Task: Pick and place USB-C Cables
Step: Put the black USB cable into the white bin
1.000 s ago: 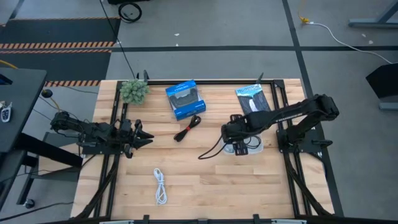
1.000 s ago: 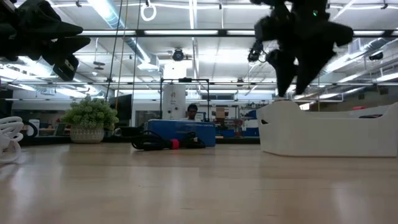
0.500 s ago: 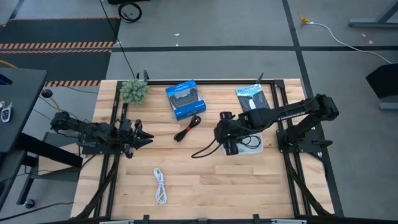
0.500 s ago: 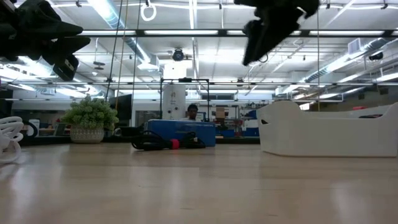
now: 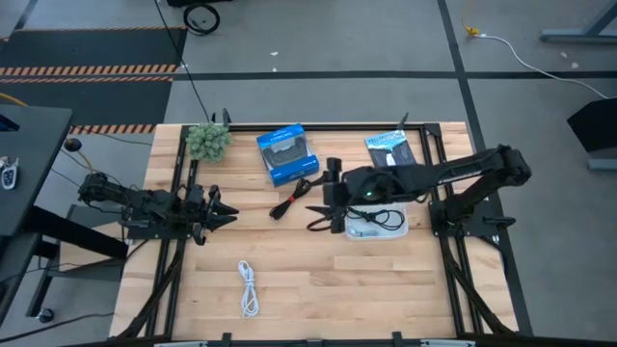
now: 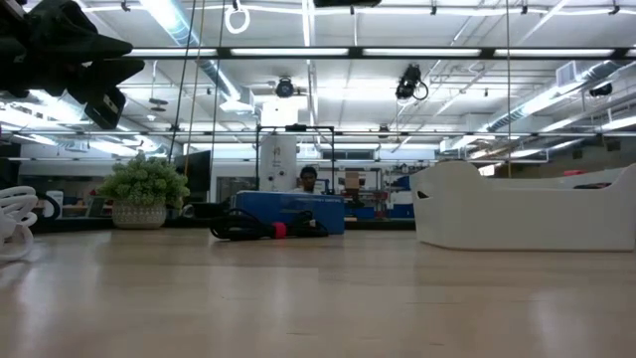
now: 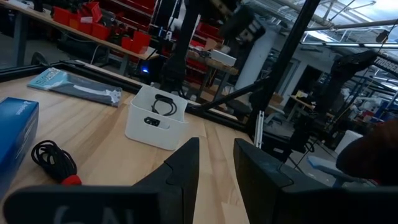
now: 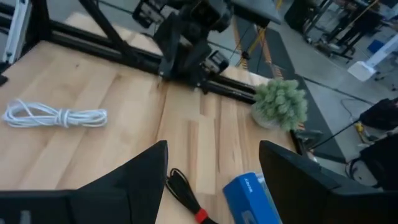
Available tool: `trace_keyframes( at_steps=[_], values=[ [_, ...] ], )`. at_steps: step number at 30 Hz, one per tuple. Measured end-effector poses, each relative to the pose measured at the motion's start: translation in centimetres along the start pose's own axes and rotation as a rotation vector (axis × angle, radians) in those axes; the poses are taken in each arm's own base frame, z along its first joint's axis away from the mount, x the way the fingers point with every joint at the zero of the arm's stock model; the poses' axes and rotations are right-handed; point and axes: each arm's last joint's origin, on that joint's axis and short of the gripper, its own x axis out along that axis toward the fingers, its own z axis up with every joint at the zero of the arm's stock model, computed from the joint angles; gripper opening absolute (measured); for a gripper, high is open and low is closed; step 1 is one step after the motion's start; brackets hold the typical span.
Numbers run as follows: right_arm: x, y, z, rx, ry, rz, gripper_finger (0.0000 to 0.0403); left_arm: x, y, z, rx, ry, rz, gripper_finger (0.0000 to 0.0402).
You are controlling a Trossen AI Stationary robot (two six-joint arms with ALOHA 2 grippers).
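The black-with-red cable (image 5: 293, 200) lies coiled on the table just in front of the blue box (image 5: 286, 154); it also shows in the right wrist view (image 8: 183, 190) and the low view (image 6: 266, 229). The white cable (image 5: 249, 287) lies bundled nearer the near edge. A black cable (image 5: 374, 219) rests inside the white bin (image 5: 397, 231). I cannot make out the pale blue-grey cable. My right gripper (image 5: 326, 196) hovers open between the bin and the black-with-red cable, fingers pointing left (image 8: 214, 186). My left gripper (image 5: 229, 210) waits open at the table's left (image 7: 214, 171).
A small potted plant (image 5: 207, 140) stands at the far left corner. A flat black-and-white packet (image 5: 392, 151) lies beyond the bin. Dark frame rails run along the table's edges. Bare wood lies between the white cable and the bin.
My right gripper has moved from above the white bin toward the table's left, toward the black-with-red cable, and has risen out of the top of the low view. The black cable in the bin is now uncovered.
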Motion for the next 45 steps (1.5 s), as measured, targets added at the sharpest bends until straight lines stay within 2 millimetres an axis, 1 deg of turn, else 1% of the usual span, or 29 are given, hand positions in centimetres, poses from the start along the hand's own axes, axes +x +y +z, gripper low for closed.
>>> trace_keyframes(
  at_steps=[4, 8, 12, 16, 21, 27, 31, 33, 35, 37, 41, 45],
  values=[
    [-2.7, -0.3, 0.9, 0.018, -0.033, 0.004, 0.0259, 0.0, 0.0, 0.0, 0.0, 0.001, 0.001, 0.0107],
    [-6.3, -1.1, 1.6, 0.055, -0.077, -0.001, 0.0259, 0.0, 0.0, 0.0, 0.0, 0.001, 0.001, 0.0107],
    [-9.1, -1.6, 1.8, 0.116, -0.092, 0.006, 0.0259, 0.0, 0.0, 0.0, 0.0, 0.001, 0.001, 0.0107],
    [-11.0, -1.5, 1.3, 0.134, -0.082, 0.034, 0.0259, 0.0, -0.2, 0.5, -0.02, -0.045, -0.018, 0.0107],
    [-12.3, -0.7, -0.2, 0.115, -0.067, 0.043, 0.0259, -0.1, -0.5, 1.2, -0.046, -0.119, -0.048, 0.0107],
    [-13.4, -0.3, -2.0, 0.141, -0.083, -0.006, 0.0259, -0.2, -0.7, 2.0, -0.074, -0.2, -0.08, 0.0107],
    [-13.7, -0.2, -3.2, 0.166, -0.09, -0.055, 0.0259, -0.2, -0.7, 2.1, -0.075, -0.205, -0.082, 0.0107],
    [-13.9, -0.4, -3.2, 0.171, -0.114, -0.083, 0.0259, -0.2, -0.7, 2.1, -0.076, -0.207, -0.075, 0.0107],
    [-14.4, -0.6, -3.1, 0.179, -0.13, -0.11, 0.0259, -0.3, -0.6, 2.2, -0.072, -0.239, -0.027, 0.0107],
    [-14.7, -0.8, -3.1, 0.185, -0.135, -0.132, 0.0259, -0.3, -0.3, 2.3, -0.048, -0.265, 0.067, 0.0107],
    [-15.0, -1.0, -2.8, 0.195, -0.172, -0.148, 0.0259, 0.0, 0.5, 1.7, -0.006, -0.235, 0.275, 0.0107],
    [-14.8, -1.3, -2.6, 0.195, -0.194, -0.165, 0.0259, 0.7, 1.1, 1.1, 0.041, -0.169, 0.347, 0.0107]
  ],
)
